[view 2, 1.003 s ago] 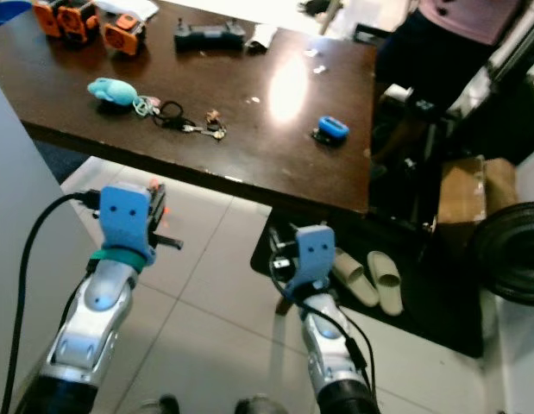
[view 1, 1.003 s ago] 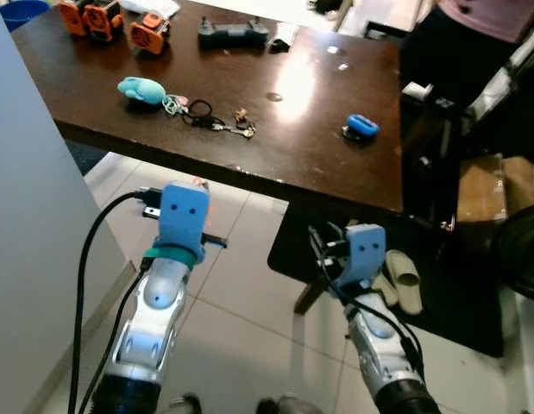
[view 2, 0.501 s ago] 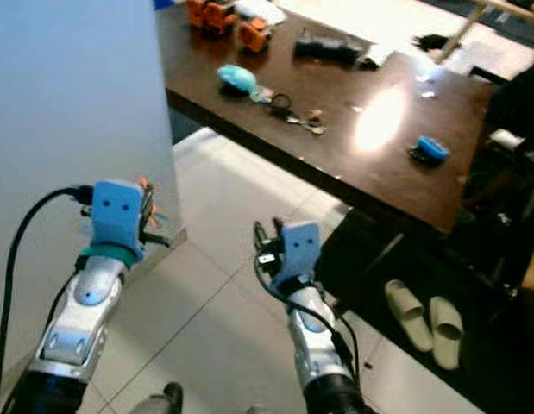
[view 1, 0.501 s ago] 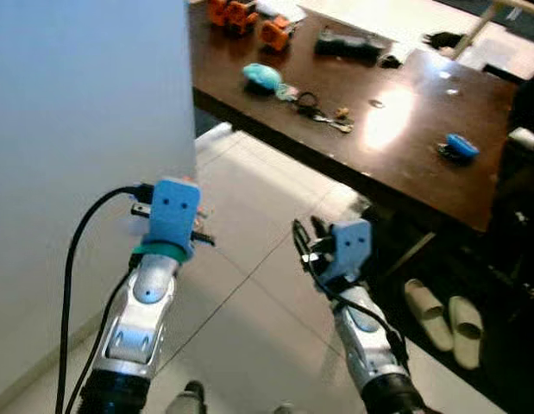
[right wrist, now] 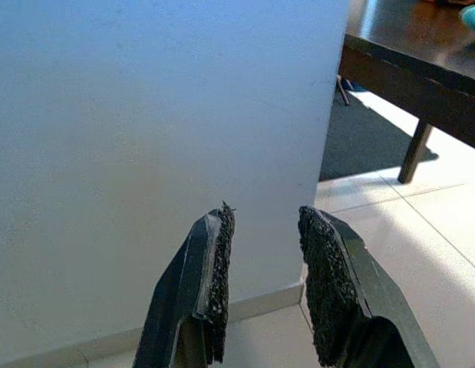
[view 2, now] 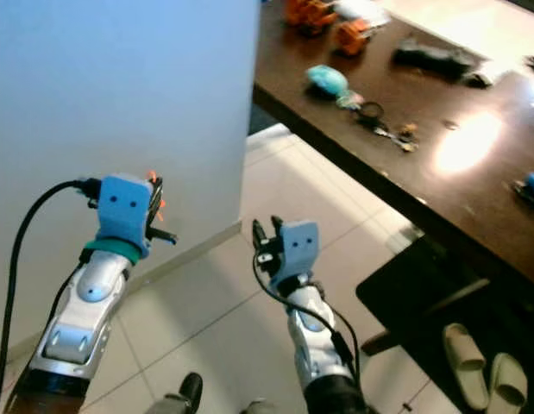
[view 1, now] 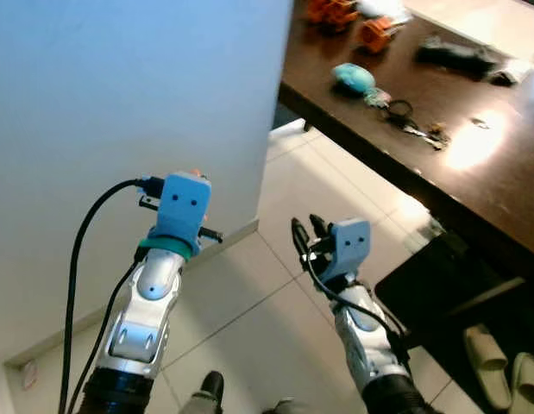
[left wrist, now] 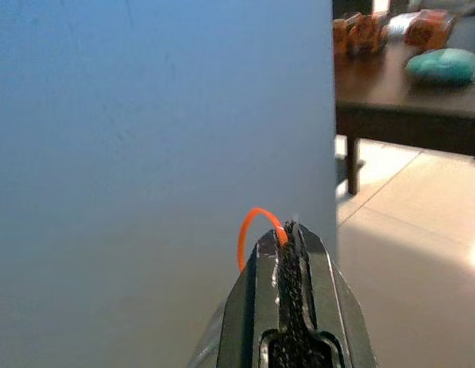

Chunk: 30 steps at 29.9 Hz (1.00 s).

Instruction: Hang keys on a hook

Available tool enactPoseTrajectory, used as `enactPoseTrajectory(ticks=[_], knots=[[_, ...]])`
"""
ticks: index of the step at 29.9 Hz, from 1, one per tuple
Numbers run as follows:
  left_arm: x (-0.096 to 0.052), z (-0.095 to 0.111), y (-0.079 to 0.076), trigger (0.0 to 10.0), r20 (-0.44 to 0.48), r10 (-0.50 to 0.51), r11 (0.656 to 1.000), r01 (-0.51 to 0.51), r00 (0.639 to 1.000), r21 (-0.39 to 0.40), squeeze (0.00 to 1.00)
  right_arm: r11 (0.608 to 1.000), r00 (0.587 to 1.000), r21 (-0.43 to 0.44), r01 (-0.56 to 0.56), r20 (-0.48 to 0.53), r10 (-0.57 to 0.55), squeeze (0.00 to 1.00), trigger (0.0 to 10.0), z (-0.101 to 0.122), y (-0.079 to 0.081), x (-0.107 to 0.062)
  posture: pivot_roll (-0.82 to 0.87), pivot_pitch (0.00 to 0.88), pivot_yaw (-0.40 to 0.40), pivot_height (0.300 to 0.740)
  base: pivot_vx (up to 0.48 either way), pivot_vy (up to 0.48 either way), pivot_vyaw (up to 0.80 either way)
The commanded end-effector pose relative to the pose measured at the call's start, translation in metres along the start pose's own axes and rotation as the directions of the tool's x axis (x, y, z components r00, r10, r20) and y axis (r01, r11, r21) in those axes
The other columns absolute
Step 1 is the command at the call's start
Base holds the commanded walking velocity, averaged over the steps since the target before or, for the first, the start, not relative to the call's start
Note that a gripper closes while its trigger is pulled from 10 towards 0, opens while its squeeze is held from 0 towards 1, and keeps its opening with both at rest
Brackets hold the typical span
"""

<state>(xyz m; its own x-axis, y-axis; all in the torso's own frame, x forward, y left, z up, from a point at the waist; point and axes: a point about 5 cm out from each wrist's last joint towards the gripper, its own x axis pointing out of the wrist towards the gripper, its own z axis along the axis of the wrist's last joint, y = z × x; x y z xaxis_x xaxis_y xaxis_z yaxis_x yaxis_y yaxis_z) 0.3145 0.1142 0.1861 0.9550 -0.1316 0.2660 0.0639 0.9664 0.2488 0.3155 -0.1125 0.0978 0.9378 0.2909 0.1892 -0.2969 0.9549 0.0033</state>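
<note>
The keys (view 1: 415, 127) lie on the dark brown table (view 1: 491, 185) at the upper right, a bunch on black rings next to a teal fob (view 1: 354, 77). Both arms are held over the tiled floor, well short of the table. My left gripper (left wrist: 289, 230) is shut, facing the pale wall (left wrist: 145, 153), and a thin orange loop (left wrist: 251, 224) sticks out beside its tips. My right gripper (right wrist: 264, 218) is open with nothing between its fingers (view 1: 303, 233), and it also faces the wall.
The pale wall (view 1: 120, 103) takes up the left and ends at a corner by the table's end. Orange gadgets (view 1: 377, 31) and a black device (view 1: 461, 56) sit on the table. A black mat (view 1: 439, 289) and slippers (view 1: 489, 358) lie on the floor at right.
The view has swung left: the wall now takes up much more of the picture and the table has slid to the upper right. Both arms have swung left with the view.
</note>
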Motion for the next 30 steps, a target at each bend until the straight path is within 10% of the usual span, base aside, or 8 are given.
enactPoseTrajectory(ticks=[1, 30], knots=[[-0.001, 0.003, 0.001, 10.0, 0.011, -0.001, 1.0, 0.001, 1.0, 0.007, 0.0, 1.0, 1.0, 0.01, 0.009, -0.013, -0.009, 0.0, 10.0, -0.003, 0.0, -0.003, -0.08, 0.095, -0.03, 0.74, 0.0, 0.0, 0.8], [0.019, 0.077, 0.006, 10.0, 0.326, 0.073, 0.996, -0.086, 0.942, 0.024, 0.0, 1.0, 1.0, 0.017, 0.013, 0.002, -0.013, 0.0, 10.0, -0.001, -0.004, -0.004, -0.08, 0.091, -0.034, 0.74, 0.406, 0.0, 0.16]])
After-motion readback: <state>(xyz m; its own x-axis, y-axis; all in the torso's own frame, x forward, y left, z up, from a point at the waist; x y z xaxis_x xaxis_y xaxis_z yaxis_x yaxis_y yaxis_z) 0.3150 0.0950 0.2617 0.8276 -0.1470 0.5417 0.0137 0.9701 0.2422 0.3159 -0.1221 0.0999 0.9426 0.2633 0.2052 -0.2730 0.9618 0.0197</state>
